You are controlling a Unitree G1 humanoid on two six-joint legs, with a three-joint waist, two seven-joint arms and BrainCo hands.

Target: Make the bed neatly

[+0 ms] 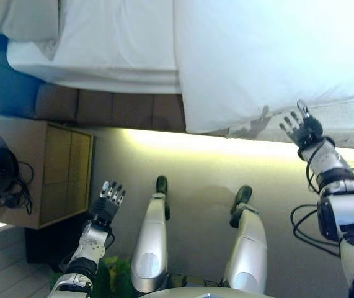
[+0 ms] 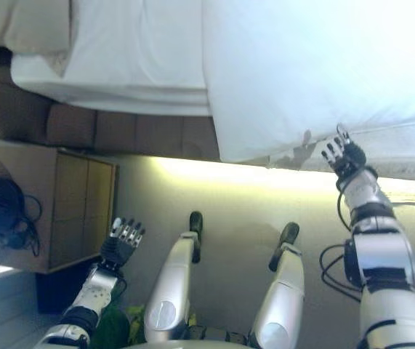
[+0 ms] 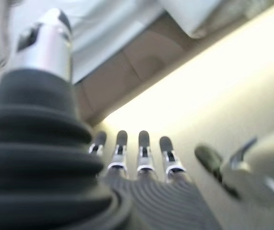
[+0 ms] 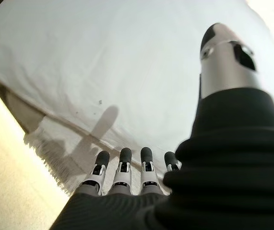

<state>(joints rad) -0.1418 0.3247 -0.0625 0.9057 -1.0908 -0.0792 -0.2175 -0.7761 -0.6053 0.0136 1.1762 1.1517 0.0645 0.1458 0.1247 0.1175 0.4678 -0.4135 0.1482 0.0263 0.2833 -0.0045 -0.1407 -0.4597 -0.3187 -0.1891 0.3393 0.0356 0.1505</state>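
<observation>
A white duvet (image 1: 269, 56) covers the right part of the bed, and its edge hangs over the near side. Left of it the white sheet (image 1: 121, 37) lies bare, with a pillow (image 1: 22, 22) at the far left. My right hand (image 1: 302, 129) is raised at the duvet's hanging edge, fingers straight and spread, holding nothing. In the right wrist view the fingers (image 4: 122, 167) point at the duvet (image 4: 103, 62) and a fringed cloth edge (image 4: 50, 153) below it. My left hand (image 1: 107, 202) hangs open low over the floor, away from the bed.
A wooden nightstand (image 1: 46, 174) stands at the left beside the bed, with a black corded object (image 1: 0, 174) on top. The brown padded bed base (image 1: 115, 108) runs under the mattress. A lit strip of floor (image 1: 226, 155) lies between me and the bed.
</observation>
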